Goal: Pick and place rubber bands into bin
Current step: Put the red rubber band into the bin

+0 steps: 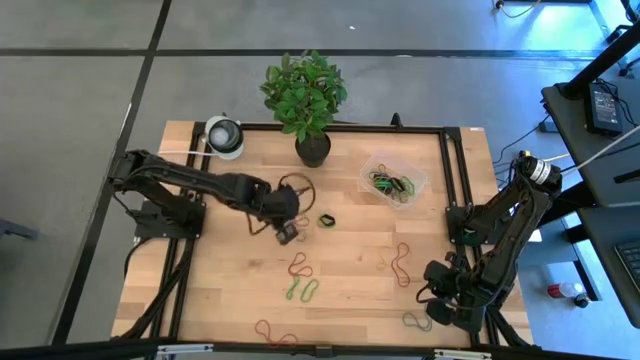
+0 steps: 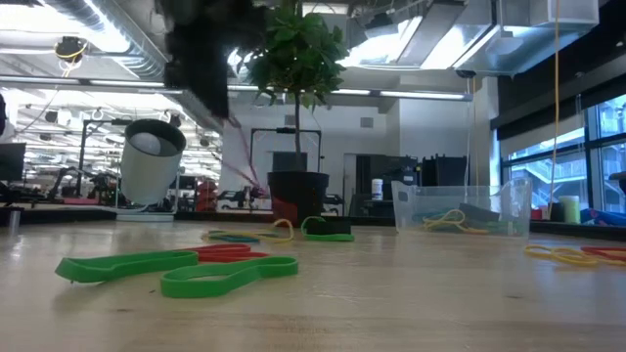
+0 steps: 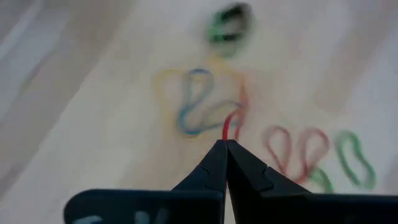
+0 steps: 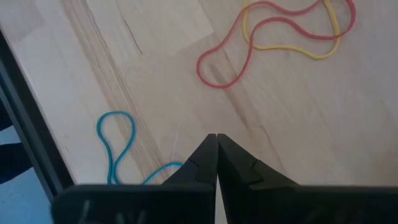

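Observation:
Rubber bands lie scattered on the wooden table: red (image 1: 300,265) and green (image 1: 303,290) ones at the middle, and red and yellow ones (image 4: 273,31) toward the right. The clear bin (image 1: 392,180) at the back right holds several more. My left gripper (image 1: 287,235) hovers over the table's middle, shut on a red band (image 3: 231,124). My right gripper (image 4: 216,135) stands shut above the near right corner, beside a teal band (image 4: 115,143), touching nothing. My left gripper pinches one end of the red band (image 3: 230,129) between its two fingertips, slanting down from above. The band runs in thin straight strands (image 2: 249,161) from the raised fingers down to the table. Its lower end lies among yellow and blue bands (image 3: 199,102).
A black plant pot (image 1: 312,148) with a leafy plant stands at the back centre. A round white-and-grey object (image 1: 225,135) sits at the back left. A black-and-green band (image 1: 327,220) lies just right of my left gripper. A black frame rail (image 1: 455,190) runs along the right side.

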Motion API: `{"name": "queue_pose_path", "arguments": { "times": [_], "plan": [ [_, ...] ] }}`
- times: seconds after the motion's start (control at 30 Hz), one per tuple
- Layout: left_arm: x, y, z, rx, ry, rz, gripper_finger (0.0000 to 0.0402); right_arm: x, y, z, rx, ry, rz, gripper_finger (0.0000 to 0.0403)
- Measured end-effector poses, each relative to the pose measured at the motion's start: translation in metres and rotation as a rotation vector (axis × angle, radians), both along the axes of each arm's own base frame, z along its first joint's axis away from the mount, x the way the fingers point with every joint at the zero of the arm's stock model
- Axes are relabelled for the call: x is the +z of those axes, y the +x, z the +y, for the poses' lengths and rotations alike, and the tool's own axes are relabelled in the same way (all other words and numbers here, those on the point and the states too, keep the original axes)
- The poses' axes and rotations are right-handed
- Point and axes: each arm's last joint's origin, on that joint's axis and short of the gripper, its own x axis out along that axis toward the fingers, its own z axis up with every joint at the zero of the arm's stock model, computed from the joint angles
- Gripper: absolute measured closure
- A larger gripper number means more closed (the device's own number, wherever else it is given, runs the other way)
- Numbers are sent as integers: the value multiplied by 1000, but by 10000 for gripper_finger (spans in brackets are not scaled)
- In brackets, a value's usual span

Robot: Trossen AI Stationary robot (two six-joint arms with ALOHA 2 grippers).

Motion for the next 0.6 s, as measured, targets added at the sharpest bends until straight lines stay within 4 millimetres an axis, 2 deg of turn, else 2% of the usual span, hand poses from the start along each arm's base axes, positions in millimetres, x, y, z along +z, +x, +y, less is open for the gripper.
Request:
{"name": "queue_pose_path", "arguments": {
  "times": [0.03, 0.13, 0.23, 0.33, 0.6],
  "plan": [
    [1, 2, 1, 18, -28, -24, 400, 0, 0, 0, 0, 1, 0, 391],
    [8, 16, -4, -124, -71, -159, 400, 0, 0, 0, 0, 1, -1, 391],
    [4, 10, -4, 4, 35, -115, 400, 0, 0, -1, 0, -8, 4, 391],
    [13, 22, 2, 40, 84, -262, 400, 0, 0, -1, 0, -5, 2, 391],
    [41, 47, 0, -209, 195, -604, 400, 0, -1, -2, 0, -20, 10, 391]
  ]
}}
